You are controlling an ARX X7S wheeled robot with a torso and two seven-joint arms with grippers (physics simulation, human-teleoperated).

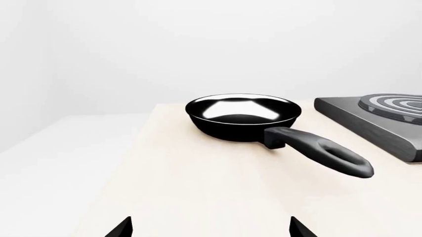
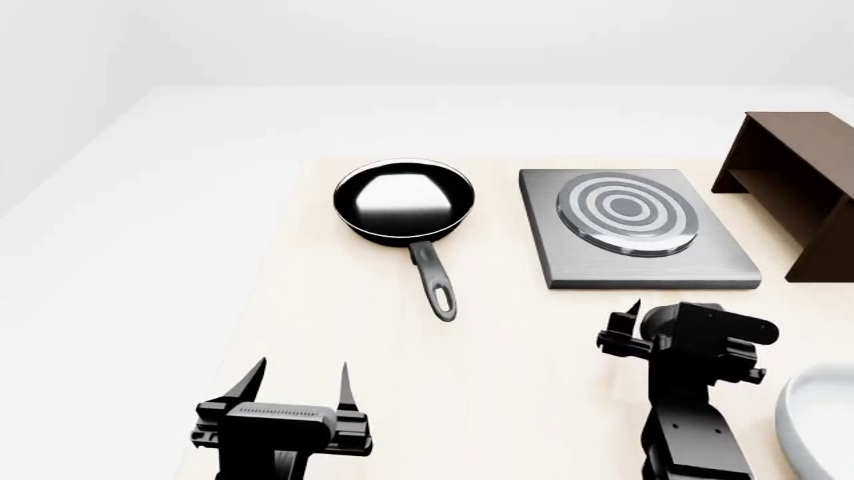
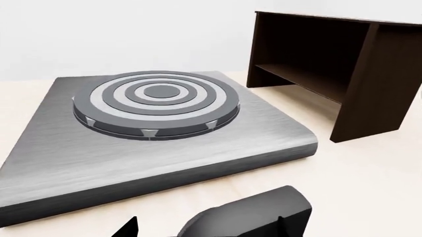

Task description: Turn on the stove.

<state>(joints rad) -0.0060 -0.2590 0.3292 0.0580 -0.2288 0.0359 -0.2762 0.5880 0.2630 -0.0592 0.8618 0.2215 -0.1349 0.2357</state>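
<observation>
stove [image 2: 635,262] sits flat on table [image 2: 534,350], between pan [image 2: 404,203] and brown box [image 2: 798,180]. looks heavy, hard, won't slide. push only small black knob [image 3: 247,215] at front edge. right claw [image 2: 634,330] near it, cannot tell if open. left claw [image 2: 296,385] wide, holding nothing.

black frying pan [image 2: 402,201] on the pale bench [image 2: 534,350], handle toward the near edge, dark brown wooden box [image 2: 798,180] at far right, white bowl rim [image 2: 807,420] at near right
</observation>
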